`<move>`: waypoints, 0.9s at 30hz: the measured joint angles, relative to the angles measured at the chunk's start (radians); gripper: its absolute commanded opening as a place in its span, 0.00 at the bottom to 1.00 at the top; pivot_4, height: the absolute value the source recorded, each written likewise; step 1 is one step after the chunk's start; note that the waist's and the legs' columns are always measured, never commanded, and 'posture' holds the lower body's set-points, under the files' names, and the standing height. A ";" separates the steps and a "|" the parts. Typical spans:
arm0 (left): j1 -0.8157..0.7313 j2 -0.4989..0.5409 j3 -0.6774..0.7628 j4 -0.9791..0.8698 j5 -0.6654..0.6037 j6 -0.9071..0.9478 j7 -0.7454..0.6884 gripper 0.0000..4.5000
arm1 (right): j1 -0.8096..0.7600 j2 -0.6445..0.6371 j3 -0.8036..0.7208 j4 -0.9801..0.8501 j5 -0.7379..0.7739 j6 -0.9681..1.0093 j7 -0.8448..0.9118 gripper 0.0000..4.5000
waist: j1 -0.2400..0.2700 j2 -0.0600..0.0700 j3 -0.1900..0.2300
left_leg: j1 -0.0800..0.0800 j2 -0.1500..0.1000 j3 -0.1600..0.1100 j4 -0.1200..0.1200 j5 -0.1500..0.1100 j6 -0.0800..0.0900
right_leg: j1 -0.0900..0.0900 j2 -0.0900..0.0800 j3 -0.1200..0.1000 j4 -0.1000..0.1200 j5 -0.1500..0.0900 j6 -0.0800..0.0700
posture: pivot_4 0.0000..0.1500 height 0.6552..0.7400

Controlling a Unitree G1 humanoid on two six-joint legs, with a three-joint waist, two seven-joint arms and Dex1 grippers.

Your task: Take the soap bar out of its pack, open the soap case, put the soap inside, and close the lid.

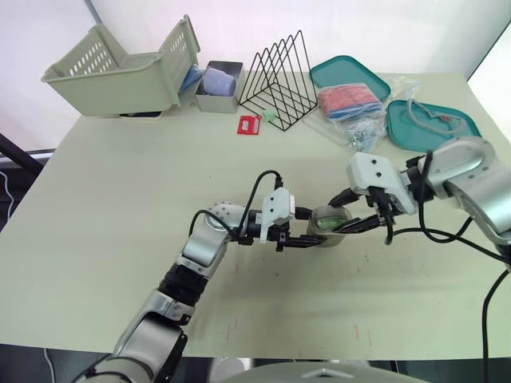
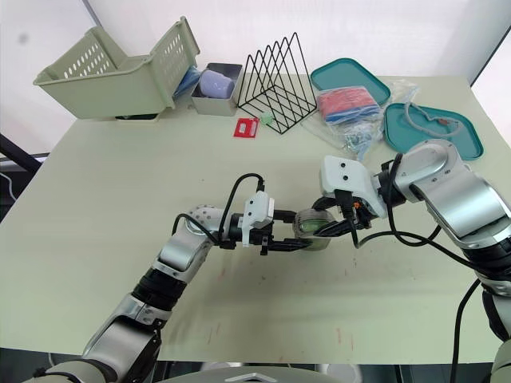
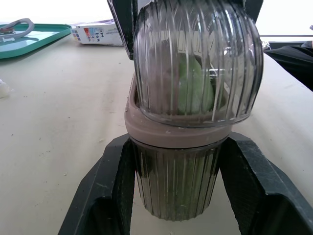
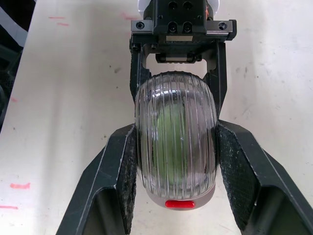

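Bright, even light covers the table (image 1: 104, 207); shadows on it are faint and soft. Past the table's far edge all glares white. Highlights streak the case (image 4: 176, 142).

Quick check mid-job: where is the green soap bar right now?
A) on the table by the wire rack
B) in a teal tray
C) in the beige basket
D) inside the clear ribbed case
D: the green soap shows through the ribbed lid of the soap case, gripped by the left hand and right hand.
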 measured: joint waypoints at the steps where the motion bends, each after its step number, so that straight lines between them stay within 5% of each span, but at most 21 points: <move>1: 0.000 0.000 0.000 0.000 0.000 0.001 0.001 0.45 | -0.001 -0.001 0.000 -0.002 -0.001 0.003 -0.001 0.40 | 0.000 0.000 0.000 | 0.000 0.000 0.000 0.000 0.000 0.000 | 0.000 0.000 0.000 0.000 0.000 0.000 | 1.00 1.00; 27: -0.003 -0.008 -0.005 0.003 0.000 0.003 0.010 0.45 | -0.042 -0.041 0.016 -0.019 0.014 0.088 -0.013 0.40 | 0.001 0.000 0.000 | 0.000 0.000 0.000 0.000 0.000 0.000 | 0.000 0.000 0.000 0.000 0.000 0.000 | 1.00 1.00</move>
